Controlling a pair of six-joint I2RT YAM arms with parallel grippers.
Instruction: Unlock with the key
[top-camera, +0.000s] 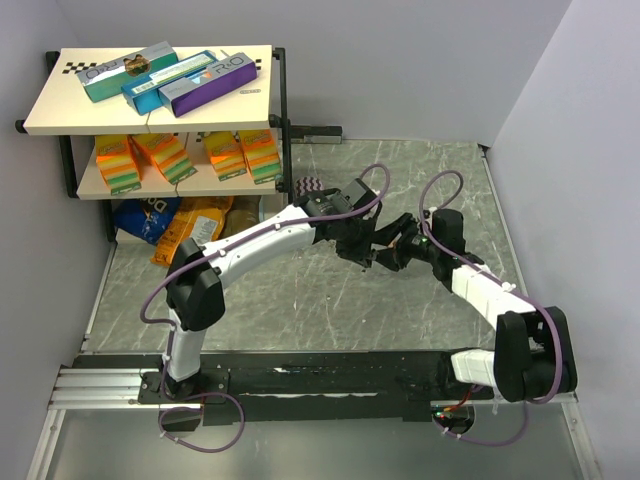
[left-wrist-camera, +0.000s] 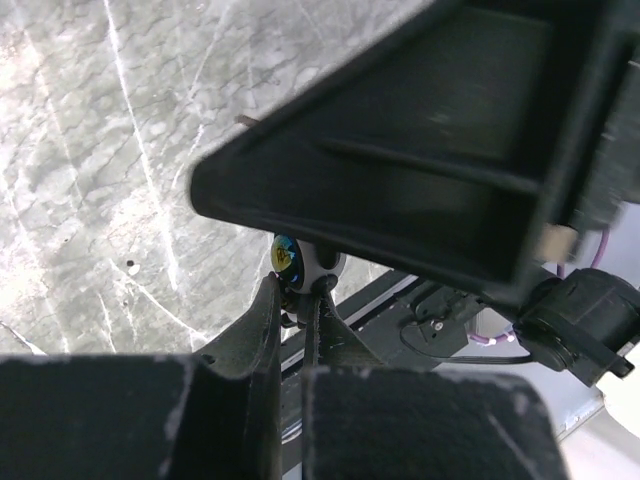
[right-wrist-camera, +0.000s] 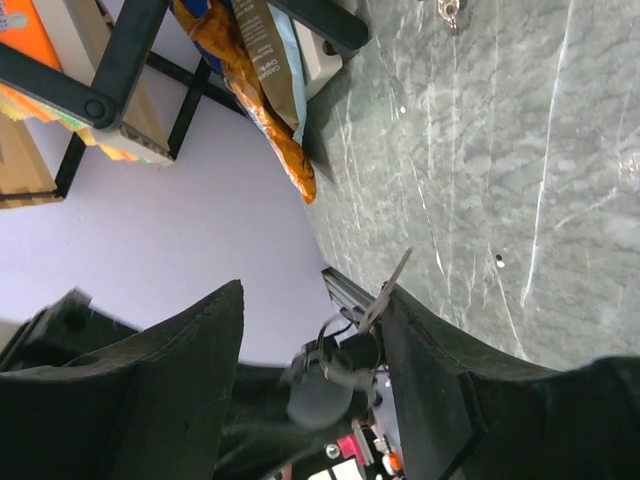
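Observation:
The key (right-wrist-camera: 388, 292) is a thin silver blade leaning on the inner face of one finger (right-wrist-camera: 440, 380) of my right gripper (right-wrist-camera: 315, 290). Its ring (right-wrist-camera: 345, 345) hangs below, joined to a dark blurred round piece. The right jaws stand wide apart, and the other finger is clear of the key. My left gripper (left-wrist-camera: 298, 290) is shut, pinching the lower end of this key bunch. A small round white piece with a shiny sticker (left-wrist-camera: 295, 258) sits just above its tips. Seen from above, the left gripper (top-camera: 370, 254) and right gripper (top-camera: 397, 248) meet tip to tip above the table's middle. The key is too small to make out there.
A two-tier shelf (top-camera: 60, 110) with coloured boxes stands at the back left, with snack bags (top-camera: 175, 225) on the table under it. A small metal thing (right-wrist-camera: 447, 10) lies on the marbled table, away from the grippers. A chequered patch (top-camera: 308, 186) lies behind the left arm.

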